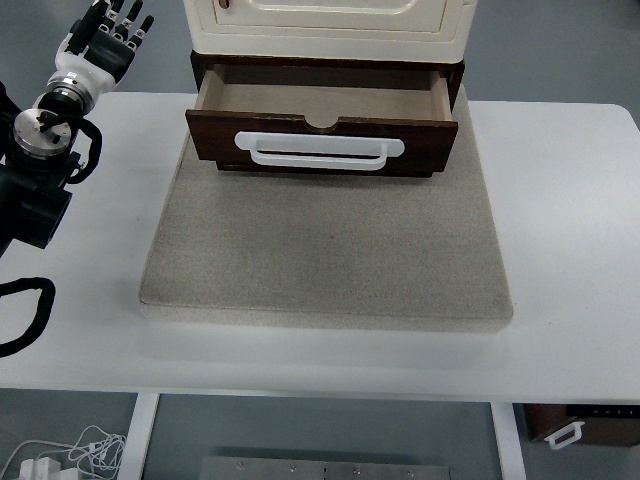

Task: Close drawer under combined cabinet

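White table (560, 200), dark drawer (325, 120) pulled out (white handle (320, 150)), left hand (105, 40) with fingers relaxed, empty.

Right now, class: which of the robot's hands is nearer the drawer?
Left. The left hand is raised to the left of the open drawer, apart from it; the right hand is out of view.

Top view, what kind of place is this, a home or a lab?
Probably a lab or test bench, not a home. A small cabinet with its drawer pulled open sits on a grey mat on a plain white table, with loose cables on the floor and the robot's left hand raised beside it.
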